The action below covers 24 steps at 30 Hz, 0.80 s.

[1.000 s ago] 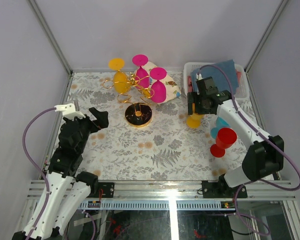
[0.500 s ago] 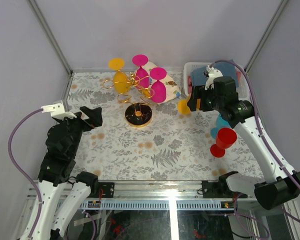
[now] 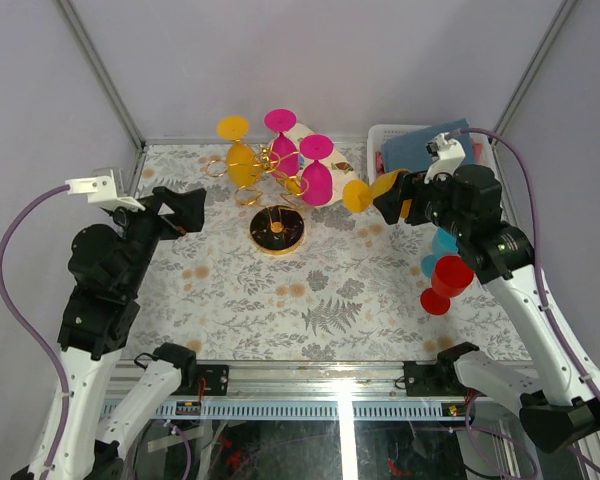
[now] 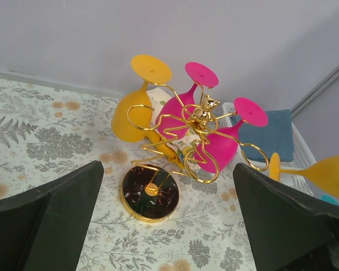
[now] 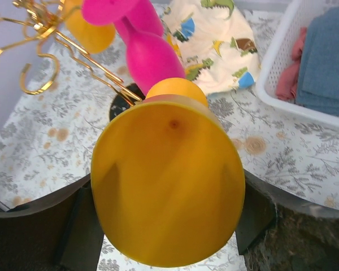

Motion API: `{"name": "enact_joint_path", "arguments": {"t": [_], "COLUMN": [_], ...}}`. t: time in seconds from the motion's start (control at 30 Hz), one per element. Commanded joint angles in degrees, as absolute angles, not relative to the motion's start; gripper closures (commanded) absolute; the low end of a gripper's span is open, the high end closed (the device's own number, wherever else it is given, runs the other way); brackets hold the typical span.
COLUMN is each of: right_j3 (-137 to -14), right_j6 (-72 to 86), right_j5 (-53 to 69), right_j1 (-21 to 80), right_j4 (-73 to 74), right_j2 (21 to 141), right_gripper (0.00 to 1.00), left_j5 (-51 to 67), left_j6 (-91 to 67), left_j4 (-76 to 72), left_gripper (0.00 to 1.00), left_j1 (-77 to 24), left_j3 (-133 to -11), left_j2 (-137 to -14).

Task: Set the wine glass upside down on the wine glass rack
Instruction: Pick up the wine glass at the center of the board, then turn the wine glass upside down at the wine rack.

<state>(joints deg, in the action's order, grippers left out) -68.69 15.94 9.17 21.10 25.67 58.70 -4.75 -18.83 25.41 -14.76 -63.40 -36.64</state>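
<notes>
The wine glass rack is stood on the floral table. Just to its right a yellow wine glass is held aloft, its long axis roughly level and its foot pointed at the rack. Its bowl is clamped between the widely spread jaws of the right gripper. The left gripper is spread wide and holds nothing.
</notes>
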Motion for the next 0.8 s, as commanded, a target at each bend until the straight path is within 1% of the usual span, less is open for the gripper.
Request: {"name": "enact_joint_path", "arguments": {"t": [0.0, 0.4, 0.53, 0.57, 0.7, 0.77], "right_j3": [-68.64, -65.24, -64.32, -64.14, -63.67, -63.26], "right_j6": [18.57, 23.89, 25.45, 25.78, 26.83, 27.54], "right_j5": [12.75, 18.0, 18.48, 18.58, 19.56, 20.49], "right_j1": [21.34, 21.29, 21.28, 21.3, 21.29, 21.33], "right_j4": [17.34, 3.99, 0.45, -0.25, -2.52, -3.89], "right_j2": [55.34, 51.85, 51.02, 50.86, 50.57, 50.37], "right_gripper": [0.2, 0.21, 0.22, 0.22, 0.22, 0.22], "left_j5": [-1.1, 2.24, 2.44, 0.74, -11.83, -15.41], "left_j6": [-18.98, -18.01, -18.33, -17.95, -14.82, -13.76], "left_j4": [25.22, 21.92, 20.28, 20.16, 18.96, 17.3], "left_gripper": [0.03, 0.05, 0.07, 0.07, 0.06, 0.06], "left_j1": [-14.47, -15.13, -17.96, -20.09, -36.53, -42.92], "left_j3": [-65.49, -69.63, -70.88, -71.2, -72.41, -72.6], "left_j2": [-38.54, -43.41, -46.5, -47.46, -51.37, -53.7]}}
